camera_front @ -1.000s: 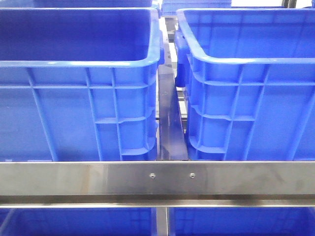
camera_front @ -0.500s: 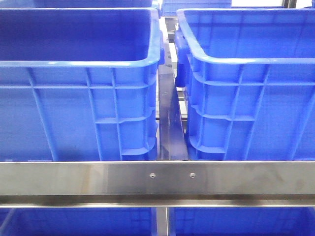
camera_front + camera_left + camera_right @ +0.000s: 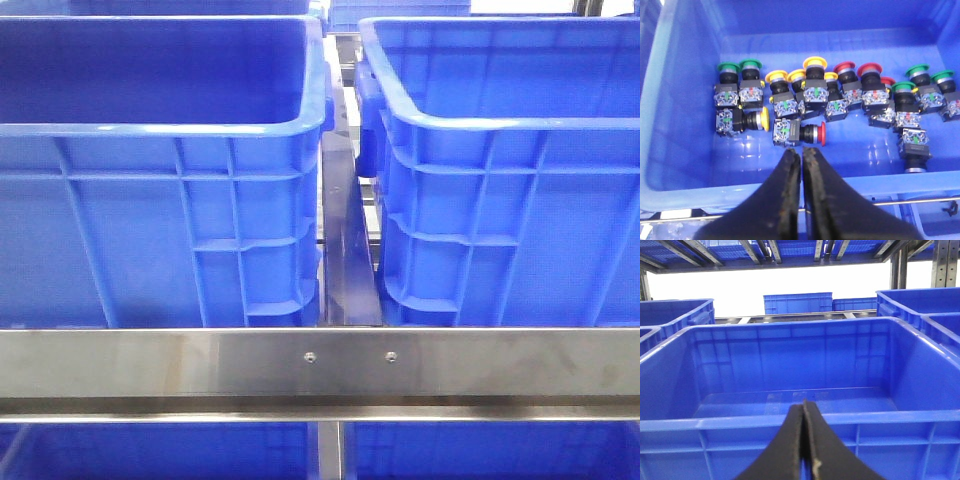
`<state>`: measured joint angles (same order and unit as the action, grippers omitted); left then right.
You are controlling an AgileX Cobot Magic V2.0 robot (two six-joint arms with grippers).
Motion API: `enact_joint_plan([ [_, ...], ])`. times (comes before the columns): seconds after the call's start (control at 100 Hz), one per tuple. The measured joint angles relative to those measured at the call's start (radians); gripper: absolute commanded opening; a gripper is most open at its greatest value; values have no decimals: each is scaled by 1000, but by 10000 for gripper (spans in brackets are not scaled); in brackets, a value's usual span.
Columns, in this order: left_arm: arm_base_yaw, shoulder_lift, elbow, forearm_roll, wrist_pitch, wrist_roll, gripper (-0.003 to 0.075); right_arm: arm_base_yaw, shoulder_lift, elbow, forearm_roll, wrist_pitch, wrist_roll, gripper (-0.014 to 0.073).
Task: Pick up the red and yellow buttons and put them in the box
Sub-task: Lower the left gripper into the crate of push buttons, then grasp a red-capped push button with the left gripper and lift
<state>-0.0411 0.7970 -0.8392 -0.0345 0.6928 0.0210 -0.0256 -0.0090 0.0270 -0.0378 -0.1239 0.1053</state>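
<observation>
The left gripper (image 3: 801, 155), jaws closed and empty, hovers above the blue plastic bin (image 3: 685, 75) of push buttons. It should open first, then descend on the lying red-capped button (image 3: 800, 133), gripping its black body squarely.

The right gripper (image 3: 804, 412) is closed too.

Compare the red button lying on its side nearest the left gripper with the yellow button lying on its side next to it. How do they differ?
The red button has a red cap; the yellow button has a yellow cap. The red button lies nearer the left gripper; the yellow button lies farther off, below the green-capped buttons. Both lie on their sides in the blue bin, caps pointing the same way.
</observation>
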Motion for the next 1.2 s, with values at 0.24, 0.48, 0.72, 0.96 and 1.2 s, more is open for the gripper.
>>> enact_joint_plan([
  [0.24, 0, 1, -2, 0, 1, 0, 283, 0, 0, 0, 0, 0, 0, -68],
  [0.48, 0, 1, -2, 0, 2, 0, 492, 0, 0, 0, 0, 0, 0, -68],
  [0.72, -6, 18, -4, -46, -41, 0, 493, 0, 0, 0, 0, 0, 0, -68],
  [0.96, -108, 151, -98, -56, -44, 0, 493, 0, 0, 0, 0, 0, 0, -68],
  [1.2, -212, 394, -290, -63, 53, -9, 493, 0, 0, 0, 0, 0, 0, -68],
])
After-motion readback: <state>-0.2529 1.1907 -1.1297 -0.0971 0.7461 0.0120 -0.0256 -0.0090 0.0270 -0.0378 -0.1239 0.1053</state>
